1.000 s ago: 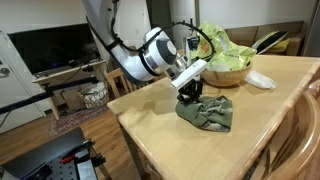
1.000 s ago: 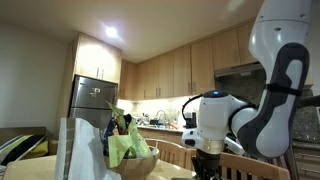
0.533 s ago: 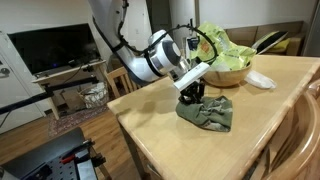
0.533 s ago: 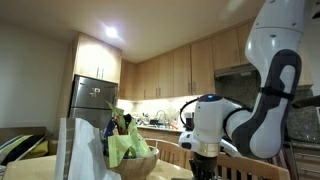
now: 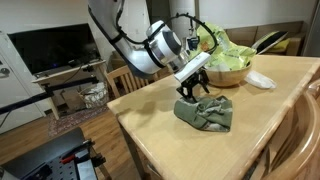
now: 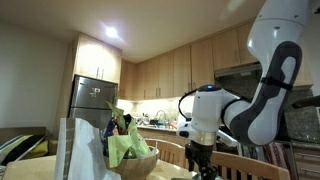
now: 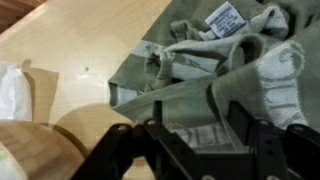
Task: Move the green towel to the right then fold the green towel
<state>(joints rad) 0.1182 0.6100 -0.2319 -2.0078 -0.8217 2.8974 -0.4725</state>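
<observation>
The tool has just let go: its jaws, pinched together a second ago, now stand spread just above the green towel. The towel lies crumpled on the tabletop, at the wooden bowl's seven o'clock. The move looks done and the folding remains. The cloth is olive and bunched in ridges, its white label at one o'clock.

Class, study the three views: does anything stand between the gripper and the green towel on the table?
Nothing visible does. The gripper hangs with jaws apart directly above the crumpled green towel. The wooden bowl stands beyond the towel, clear of the path.
</observation>
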